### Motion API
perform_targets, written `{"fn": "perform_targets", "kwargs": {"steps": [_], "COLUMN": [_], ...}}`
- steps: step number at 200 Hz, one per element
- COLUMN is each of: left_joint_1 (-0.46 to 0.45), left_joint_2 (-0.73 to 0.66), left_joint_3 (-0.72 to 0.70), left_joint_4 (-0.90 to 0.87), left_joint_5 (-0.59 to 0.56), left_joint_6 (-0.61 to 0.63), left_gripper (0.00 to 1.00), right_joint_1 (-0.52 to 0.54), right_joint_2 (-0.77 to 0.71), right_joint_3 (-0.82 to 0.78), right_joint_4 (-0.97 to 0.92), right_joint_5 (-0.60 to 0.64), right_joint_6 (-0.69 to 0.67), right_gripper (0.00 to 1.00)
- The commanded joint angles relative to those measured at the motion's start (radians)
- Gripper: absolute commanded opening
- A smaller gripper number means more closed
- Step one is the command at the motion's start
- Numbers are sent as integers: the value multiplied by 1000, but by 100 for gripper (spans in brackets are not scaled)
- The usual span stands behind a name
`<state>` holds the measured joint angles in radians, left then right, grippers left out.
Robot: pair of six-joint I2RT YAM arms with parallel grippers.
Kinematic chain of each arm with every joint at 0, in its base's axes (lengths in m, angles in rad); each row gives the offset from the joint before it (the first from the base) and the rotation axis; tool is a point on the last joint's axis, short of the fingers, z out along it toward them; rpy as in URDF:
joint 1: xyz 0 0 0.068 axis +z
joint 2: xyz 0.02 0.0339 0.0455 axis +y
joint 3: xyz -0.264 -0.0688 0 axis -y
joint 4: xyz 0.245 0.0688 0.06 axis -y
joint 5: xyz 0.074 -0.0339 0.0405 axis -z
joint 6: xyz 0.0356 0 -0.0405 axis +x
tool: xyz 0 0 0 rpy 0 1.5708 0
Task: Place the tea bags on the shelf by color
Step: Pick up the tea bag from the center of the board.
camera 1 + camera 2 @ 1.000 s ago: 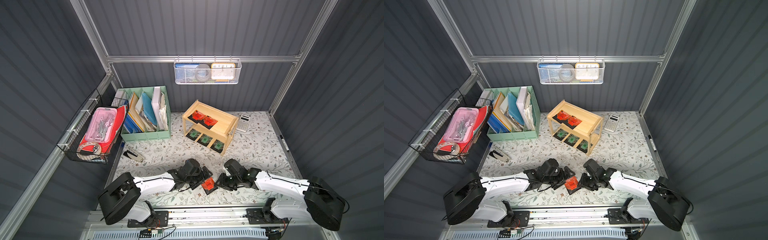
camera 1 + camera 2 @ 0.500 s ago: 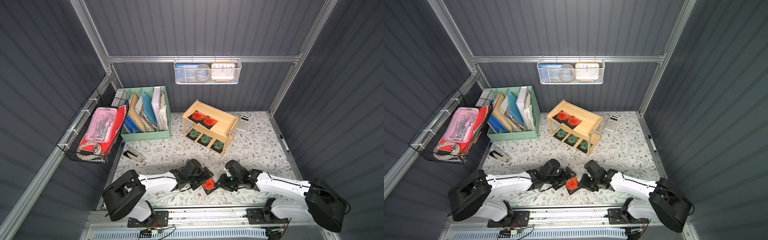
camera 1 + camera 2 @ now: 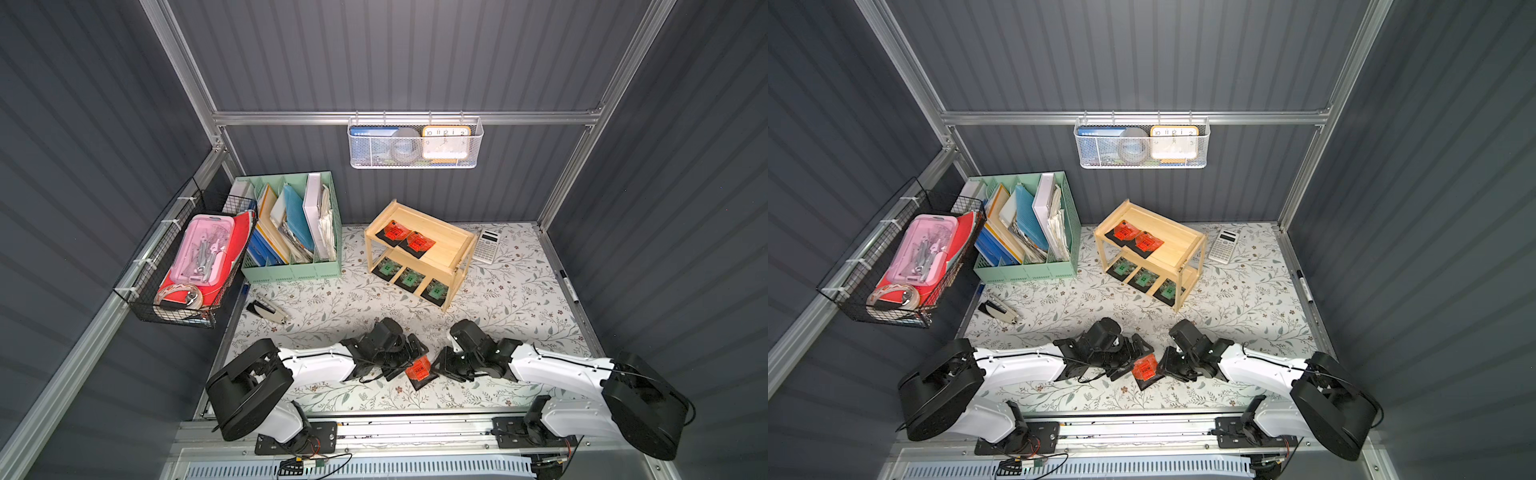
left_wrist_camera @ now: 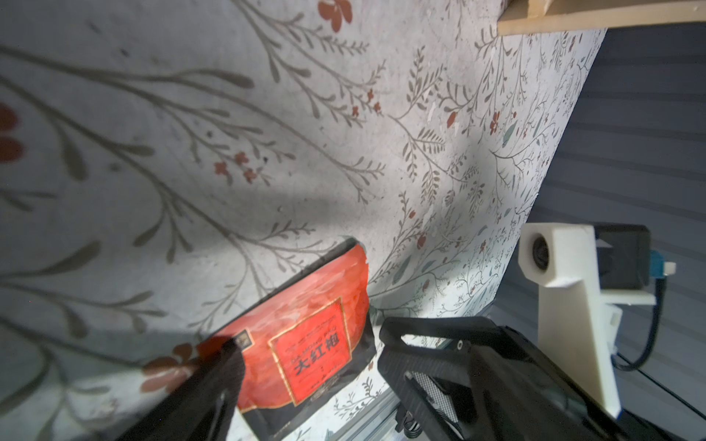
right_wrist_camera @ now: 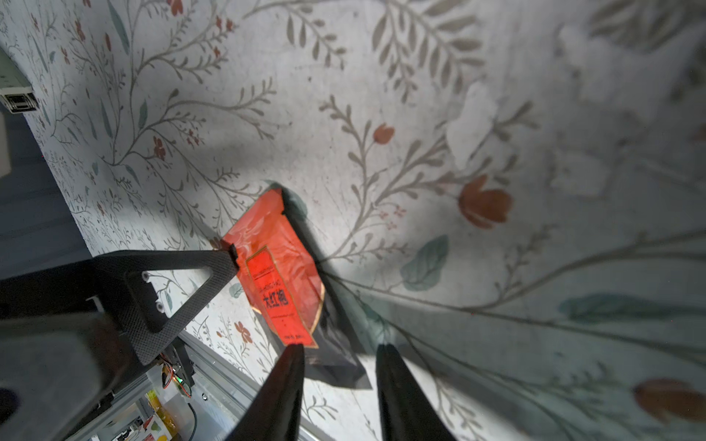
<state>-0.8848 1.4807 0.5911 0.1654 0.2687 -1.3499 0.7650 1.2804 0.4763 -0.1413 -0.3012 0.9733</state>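
Tea bags, small flat square black sachets, are counted at six. One red-orange-labelled sachet (image 3: 419, 369) (image 3: 1145, 368) is lying on the white floral-patterned worktop (image 3: 332, 307), caught between the two sets of fingers, which are pointed at it from opposite sides in both top views. The left fingers (image 4: 214, 382) are spread wide, and this sachet (image 4: 305, 343) is framed between them: one black tip overlaps a corner of it, while the other stands just beside its opposite edge. The right fingers (image 5: 282, 385) are set only narrowly apart, with a gap left between them; the black lower edge of the sachet (image 5: 279, 275) is found at their tips, and one tip is touching it. Well beyond both sets of fingers, the small light natural-wood two-tier shelf (image 3: 446, 245) (image 3: 1177, 245) is stood on the worktop. On its upper tier two red-orange tea bags (image 3: 394, 232) are laid side by side, and on its lower tier three green-labelled tea bags (image 3: 411, 277) are laid in a row. A pale grey calculator (image 3: 487, 246) is lying just beside the shelf, on the side of the right fingers.
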Motion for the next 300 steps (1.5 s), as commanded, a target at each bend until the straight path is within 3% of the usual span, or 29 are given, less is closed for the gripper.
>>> {"fn": "perform_targets", "kwargs": {"steps": [1,53,140,300], "left_joint_1": [-5,-5,-3,-3], "left_joint_2": [6,11,20,20], "left_joint_3": [-9,-10,-8,-11], "left_joint_4": [-56,-60,-59,-60], "left_joint_5": [14,18,18,13], "left_joint_6": [-3,0,-3,-6], "left_gripper": [98,98,98,98], "right_joint_1": [-27,-58,-59,-58], "right_joint_2": [17,94,188,201], "right_joint_3": [-6,29,54,-10], "right_joint_4": [2,-3,26,222], "right_joint_5": [-32,-125,-223,-283], "right_joint_6": [-55,-133,-143,-25], "right_gripper": [36,36,34,21]}}
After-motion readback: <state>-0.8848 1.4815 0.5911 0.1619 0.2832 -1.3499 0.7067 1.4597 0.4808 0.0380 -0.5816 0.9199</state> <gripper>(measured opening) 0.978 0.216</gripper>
